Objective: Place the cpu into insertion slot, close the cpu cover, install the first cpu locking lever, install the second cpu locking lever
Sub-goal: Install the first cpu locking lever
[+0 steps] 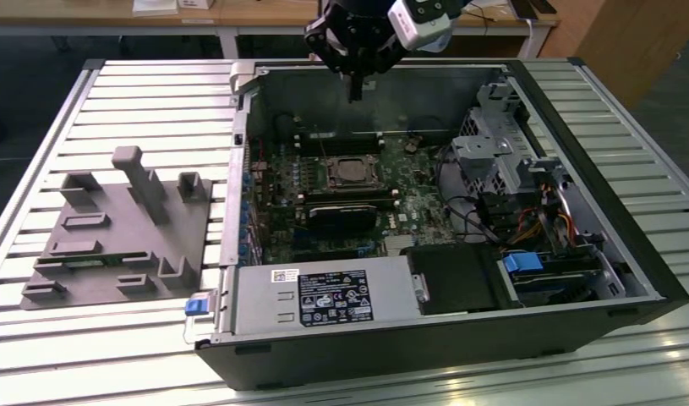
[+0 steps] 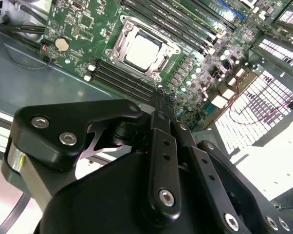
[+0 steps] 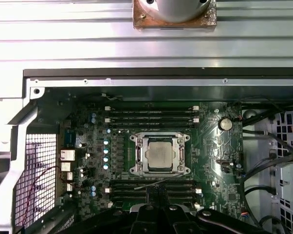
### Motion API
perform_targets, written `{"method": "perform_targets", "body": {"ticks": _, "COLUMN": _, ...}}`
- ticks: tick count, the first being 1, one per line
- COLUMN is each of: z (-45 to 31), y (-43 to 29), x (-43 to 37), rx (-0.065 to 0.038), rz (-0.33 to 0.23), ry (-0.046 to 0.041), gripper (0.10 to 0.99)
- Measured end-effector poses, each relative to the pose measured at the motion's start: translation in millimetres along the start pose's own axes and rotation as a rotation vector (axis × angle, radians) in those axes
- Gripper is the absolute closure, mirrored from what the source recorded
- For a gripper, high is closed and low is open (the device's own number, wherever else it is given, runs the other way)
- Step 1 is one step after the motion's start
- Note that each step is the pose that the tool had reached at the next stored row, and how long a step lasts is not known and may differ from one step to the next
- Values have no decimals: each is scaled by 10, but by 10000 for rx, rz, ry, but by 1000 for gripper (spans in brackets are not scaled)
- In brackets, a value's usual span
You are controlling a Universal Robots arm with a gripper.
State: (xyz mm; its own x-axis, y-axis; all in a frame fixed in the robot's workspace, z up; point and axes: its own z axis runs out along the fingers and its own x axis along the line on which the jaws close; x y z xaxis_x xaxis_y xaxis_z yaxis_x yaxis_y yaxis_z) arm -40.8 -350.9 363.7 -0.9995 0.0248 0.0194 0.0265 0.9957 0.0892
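You're in a robotics lab or test workshop, not a home; the gripper [image 1: 356, 91] hangs over a desktop computer case [image 1: 434, 347] lying open on its side, with the green motherboard [image 1: 418, 207] bared directly beneath the gripper; the case rests on a slatted aluminium table [image 1: 152, 101]; well off to the gripper's side, toward the exterior view's left, a grey moulded fixture block [image 1: 118, 228] sits on the same slats; beyond the gripper stand wooden desks [image 1: 265, 15] on pale legs.

Open computer case [image 1: 434, 347] on slatted table [image 1: 152, 93]; grey moulded fixture [image 1: 107, 245] beside it, exterior view's left.
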Motion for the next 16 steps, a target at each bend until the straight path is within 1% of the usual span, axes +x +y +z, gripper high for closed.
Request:
{"method": "perform_targets", "body": {"ticks": 11, "z": 26, "y": -2, "x": 23, "rx": 3, "rz": -1, "ry": -3, "gripper": 980}}
{"method": "perform_targets", "body": {"ticks": 16, "z": 60, "y": -5, "x": 22, "rx": 40, "rz": -2, "ry": -19, "gripper": 973}}
